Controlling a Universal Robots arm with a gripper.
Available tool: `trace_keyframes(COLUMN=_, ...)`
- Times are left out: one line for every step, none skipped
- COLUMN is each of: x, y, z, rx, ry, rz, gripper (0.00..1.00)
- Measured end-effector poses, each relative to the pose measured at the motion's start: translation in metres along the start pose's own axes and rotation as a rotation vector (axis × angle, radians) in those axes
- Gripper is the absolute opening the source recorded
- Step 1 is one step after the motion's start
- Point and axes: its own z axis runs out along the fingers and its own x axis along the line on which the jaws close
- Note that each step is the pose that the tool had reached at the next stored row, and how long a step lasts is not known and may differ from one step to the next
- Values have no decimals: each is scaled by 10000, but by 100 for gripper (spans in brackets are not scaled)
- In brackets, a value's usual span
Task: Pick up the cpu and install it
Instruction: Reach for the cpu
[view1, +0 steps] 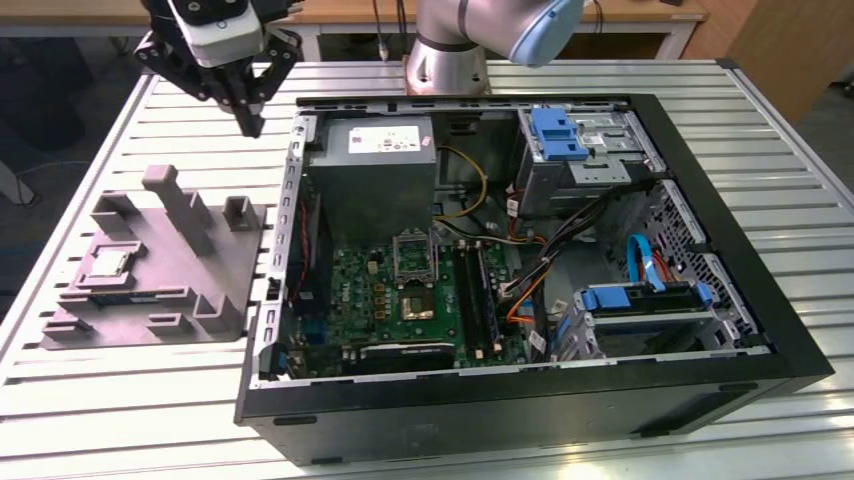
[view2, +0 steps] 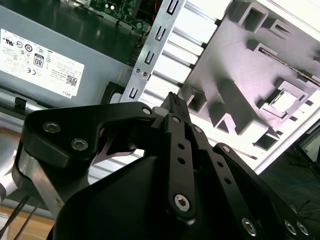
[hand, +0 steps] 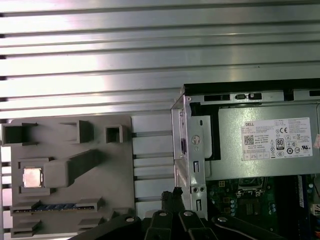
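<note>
Cpu: the cpu (view1: 110, 263) lies flat in a shallow recess of the grey holder block (view1: 147, 270), toward the block's end on the exterior view's left, with nothing touching it.
Which way it faces: metal top up, pale rim showing all round. It is square, so I can make out no long side, and its edges run parallel to the edges of the block.
Cpu from the arm: in the first wrist view the cpu (hand: 32, 177) shows as a bright square seated in its pocket. In the second wrist view it (view2: 284, 101) sits beyond the block's upright posts (view2: 227, 107).
Gripper: the gripper (view1: 250, 125) hangs fingertips down over the slatted metal table (view1: 801, 250), above the gap between the holder block and the side wall of the open computer case (view1: 747, 330).
Claw: the black fingers meet at a single point – together, with nothing between them.
Gripper to cpu: well apart – the posts of the block stand between them in the exterior view.
Case: lying open side up, with the grey power supply (view1: 380, 165) in the corner nearest the gripper.
Socket: a silver socket frame (view1: 412, 253) with a dark centre sits on the green motherboard (view1: 367, 300), just past the power supply.
</note>
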Motion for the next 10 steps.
trace_keyframes(x=7, y=-1, z=1, rx=-1, ry=-1, rz=0, gripper=11)
trace_keyframes(x=13, y=-1, z=1, rx=0, ry=0, rz=0, gripper=11)
trace_keyframes(x=19, y=-1, z=2, rx=-1, ry=-1, rz=0, gripper=11)
trace_keyframes(x=26, y=-2, z=2, rx=0, ry=0, rz=0, gripper=11)
trace_keyframes(x=31, y=-2, z=4, rx=-1, ry=-1, rz=0, gripper=11)
trace_keyframes(x=36, y=-3, z=5, rx=-2, ry=-1, rz=0, gripper=11)
trace_keyframes(x=41, y=-3, z=5, rx=-1, ry=-1, rz=0, gripper=11)
trace_keyframes(x=46, y=-4, z=6, rx=0, ry=0, rz=0, gripper=11)
trace_keyframes(x=50, y=-4, z=7, rx=-1, ry=-1, rz=0, gripper=11)
trace_keyframes(x=52, y=-4, z=8, rx=0, ry=0, rz=-1, gripper=11)
